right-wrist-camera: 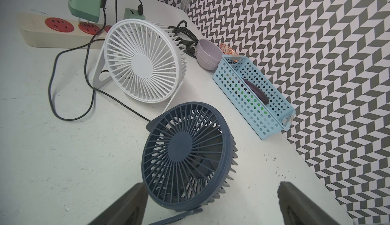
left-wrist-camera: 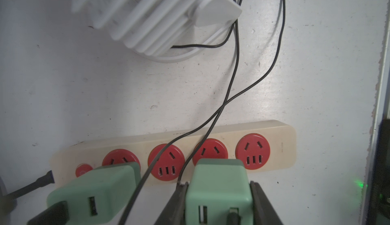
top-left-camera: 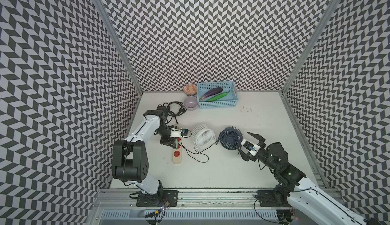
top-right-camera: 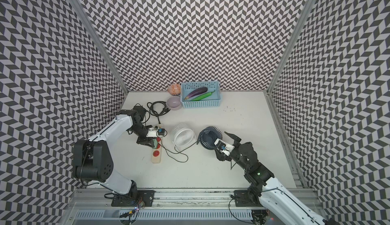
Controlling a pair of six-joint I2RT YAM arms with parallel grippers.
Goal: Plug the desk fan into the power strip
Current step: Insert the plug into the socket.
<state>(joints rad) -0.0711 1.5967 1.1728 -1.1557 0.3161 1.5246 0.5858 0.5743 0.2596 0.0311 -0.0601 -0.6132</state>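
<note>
The cream power strip (top-left-camera: 177, 157) (top-right-camera: 156, 158) (left-wrist-camera: 282, 141) (right-wrist-camera: 42, 38) lies on the table with red sockets in a row. My left gripper (left-wrist-camera: 218, 185) (top-left-camera: 176, 142) is shut on a green adapter plug (left-wrist-camera: 219, 177) (right-wrist-camera: 84, 2), held upright right over the third socket from the button end. A second green adapter (left-wrist-camera: 95, 188) (right-wrist-camera: 134, 14) sits at the socket next to the button. Thin black cords run from both adapters towards the white fan (top-left-camera: 203, 136) (right-wrist-camera: 141, 63). My right gripper (top-left-camera: 243, 142) (right-wrist-camera: 211, 192) stands open beside the dark blue fan (top-left-camera: 231, 138) (right-wrist-camera: 185, 154), not touching it.
At the back wall a light blue basket (top-left-camera: 217, 105) holds an eggplant and a green vegetable. A lilac bowl (top-left-camera: 191, 103) and a patterned bowl (top-left-camera: 190, 89) stand beside it. The strip's thick black cord (top-left-camera: 175, 108) lies coiled near the left arm's wrist.
</note>
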